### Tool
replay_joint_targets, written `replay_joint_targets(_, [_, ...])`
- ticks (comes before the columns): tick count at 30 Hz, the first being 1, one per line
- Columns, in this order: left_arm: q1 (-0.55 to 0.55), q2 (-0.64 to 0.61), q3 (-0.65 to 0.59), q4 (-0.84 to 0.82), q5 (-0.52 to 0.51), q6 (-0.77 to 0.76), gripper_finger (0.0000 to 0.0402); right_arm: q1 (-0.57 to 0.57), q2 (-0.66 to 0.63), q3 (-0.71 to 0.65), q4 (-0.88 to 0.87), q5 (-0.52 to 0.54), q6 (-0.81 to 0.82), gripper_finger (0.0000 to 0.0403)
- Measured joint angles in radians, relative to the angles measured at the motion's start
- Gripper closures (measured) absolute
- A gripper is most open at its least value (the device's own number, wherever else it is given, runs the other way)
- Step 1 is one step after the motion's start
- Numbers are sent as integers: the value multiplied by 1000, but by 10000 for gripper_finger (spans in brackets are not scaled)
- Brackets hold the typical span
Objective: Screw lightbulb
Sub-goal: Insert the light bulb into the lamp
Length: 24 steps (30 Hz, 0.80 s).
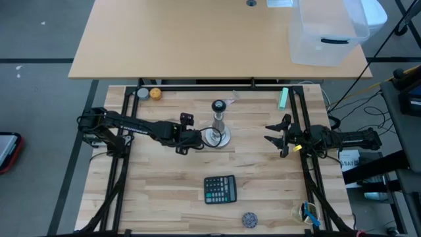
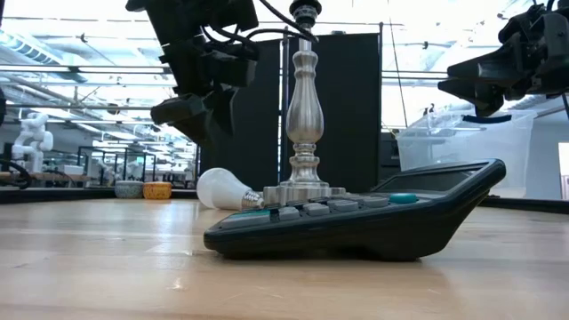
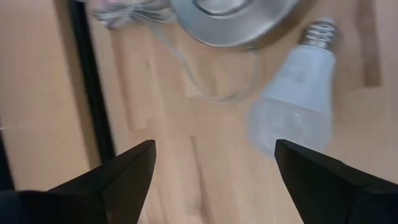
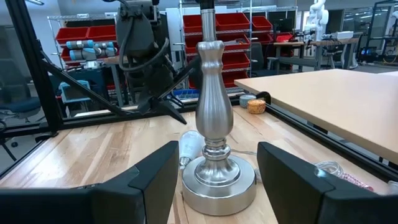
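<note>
We see the lightbulb [image 3: 297, 90] lying on its side on the bench [image 1: 164, 184], touching the round base of the silver stand [image 1: 218, 125] at the stand's 9 o'clock in the high view. The left end effector [image 3: 214, 168] hovers just above the bulb, its fingers [image 3: 121, 174] spread wide and holding nothing. The right end effector [image 1: 275, 135] waits at the stand's 3 o'clock, well apart, fingers parted and empty. A calculator [image 1: 220, 189] sits at the stand's 6 o'clock.
</note>
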Motion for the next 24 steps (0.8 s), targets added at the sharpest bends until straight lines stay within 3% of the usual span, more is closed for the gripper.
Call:
replay_joint_targets(17, [117, 28, 0, -1, 307, 79, 64, 0, 0, 0, 1, 0, 30, 190])
replay_joint_targets(24, [157, 81, 0, 67, 331, 148, 64, 0, 0, 0, 1, 0, 31, 190])
